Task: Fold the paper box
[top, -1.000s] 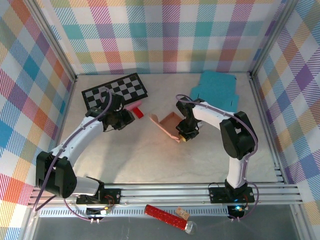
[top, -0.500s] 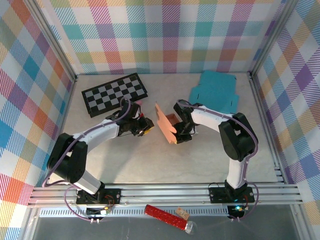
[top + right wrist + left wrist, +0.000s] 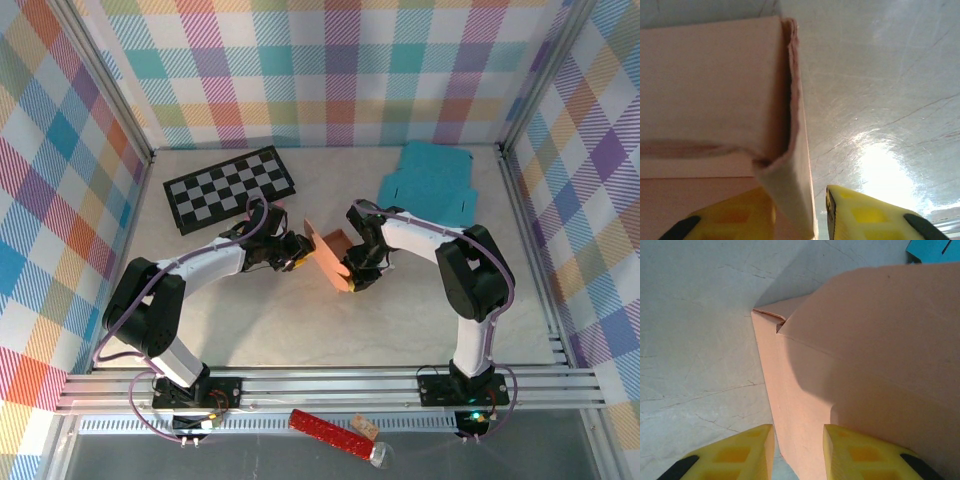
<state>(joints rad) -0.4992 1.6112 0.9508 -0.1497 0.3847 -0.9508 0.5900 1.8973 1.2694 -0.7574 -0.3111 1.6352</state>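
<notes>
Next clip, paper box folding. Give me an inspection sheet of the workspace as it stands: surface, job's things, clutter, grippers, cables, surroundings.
Surface: pale marbled tabletop, hairline veins.
Job's things: pink paper box, part-folded, tipped up mid-table between both grippers; teal flat box blanks stacked far right.
Clutter: checkerboard mat lying flat, far left.
Grippers: left gripper astride a box corner, grip unclear; right gripper open, box wall between its fingers.
Cables: purple cable looped at the left wrist, clear of the box.
Surroundings: plaid walls; aluminium rail in front; red stick on the ledge beyond it.
</notes>
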